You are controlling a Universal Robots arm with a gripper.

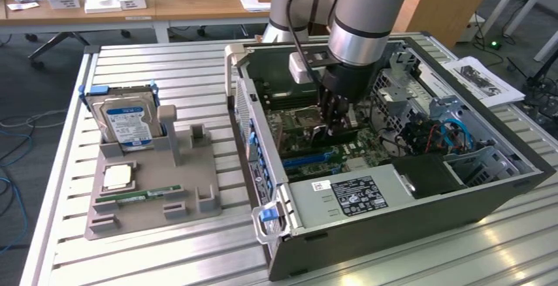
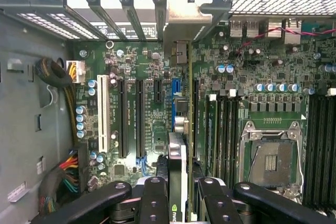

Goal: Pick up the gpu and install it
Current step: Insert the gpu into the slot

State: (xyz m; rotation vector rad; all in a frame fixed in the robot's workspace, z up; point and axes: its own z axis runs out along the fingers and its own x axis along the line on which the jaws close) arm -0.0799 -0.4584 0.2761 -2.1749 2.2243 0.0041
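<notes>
Exterior view's left: tray (image 1: 179, 191) w/ hard drive (image 1: 127, 123) upright and memory stick (image 1: 140, 195) flat, well apart from the work. Centre: open PC case (image 1: 393, 224). Gripper (image 1: 336, 121) is down inside, clenched on gpu (image 2: 177, 161), card edge-on just over motherboard (image 2: 152, 72) slots. CPU socket (image 2: 275, 163) close beside. Exterior view's right: cables (image 1: 433, 136) and drive cage (image 1: 475, 162) near. Free room is upward.

Green motherboard (image 2: 149, 59), blue-labelled silver hard drive (image 1: 125, 124), dark gpu (image 2: 177, 169) with pale edge.
</notes>
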